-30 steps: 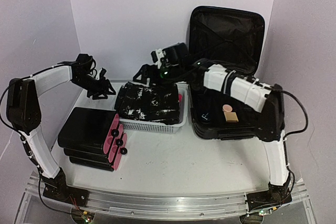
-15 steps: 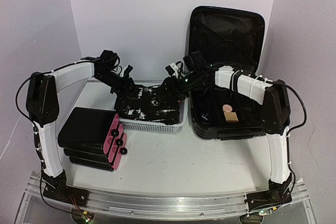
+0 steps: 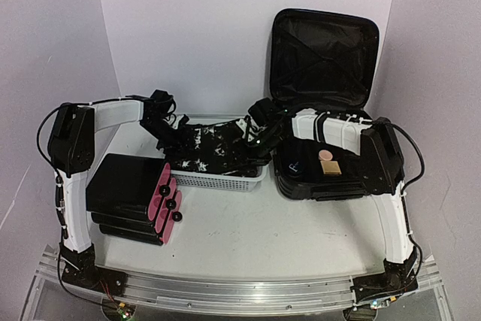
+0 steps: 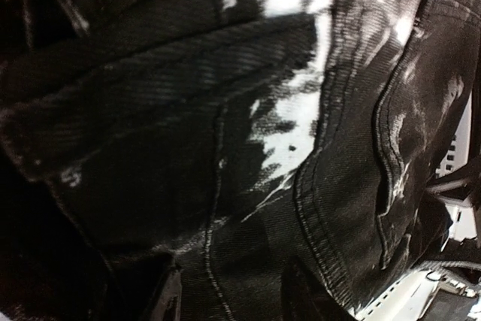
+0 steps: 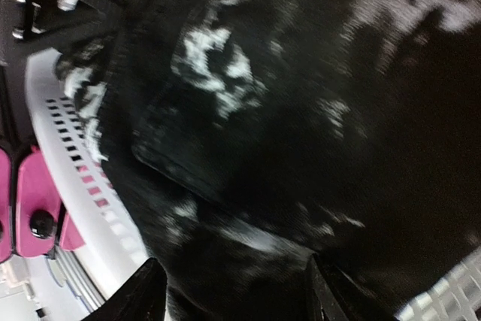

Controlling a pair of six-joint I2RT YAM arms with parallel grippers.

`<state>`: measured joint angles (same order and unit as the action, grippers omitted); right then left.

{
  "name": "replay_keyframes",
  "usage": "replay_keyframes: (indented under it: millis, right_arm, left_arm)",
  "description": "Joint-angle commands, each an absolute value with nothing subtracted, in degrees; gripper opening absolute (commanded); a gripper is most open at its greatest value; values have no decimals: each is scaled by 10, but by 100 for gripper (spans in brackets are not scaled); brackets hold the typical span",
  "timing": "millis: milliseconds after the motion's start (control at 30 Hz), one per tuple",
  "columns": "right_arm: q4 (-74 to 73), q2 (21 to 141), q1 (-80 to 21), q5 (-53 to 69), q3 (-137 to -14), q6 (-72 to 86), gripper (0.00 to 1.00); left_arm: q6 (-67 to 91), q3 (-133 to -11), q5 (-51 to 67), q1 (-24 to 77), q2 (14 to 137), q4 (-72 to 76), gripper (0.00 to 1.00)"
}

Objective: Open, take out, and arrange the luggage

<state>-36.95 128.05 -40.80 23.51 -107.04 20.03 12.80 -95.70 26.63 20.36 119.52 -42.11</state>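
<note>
while the luggage [image 3: 323, 50] lies open at the right rear of the table [image 3: 248, 231], its lid upright against the back wall and a few small things in its lower shell, both arms reach down into the white basket [image 3: 218, 180] just left of it. the left gripper [image 4: 234, 298] sits on the black-and-white denim garment [image 3: 214, 148], jaws apart, tips against the cloth. the right gripper [image 5: 237, 291] hangs over the same garment, jaws spread wide. the black cases [image 3: 124, 189] with pink sides lie stacked at front left.
</note>
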Motion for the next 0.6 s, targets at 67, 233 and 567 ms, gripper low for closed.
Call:
replay_keyframes:
  millis: [67,233,567]
  right_arm:
    - [-470,1204,-404,178,-1095,170,76]
    - [-479,1088,-404,174,-1027,141,87]
    - [-488,877,-403,69,-835,105,98]
  left_arm:
    - [113,-1019,269,194,1133,-461,61]
    - [75,-1060,218,181,1093,-516,74]
    - [33,-1064,207,121,1142,-566,63]
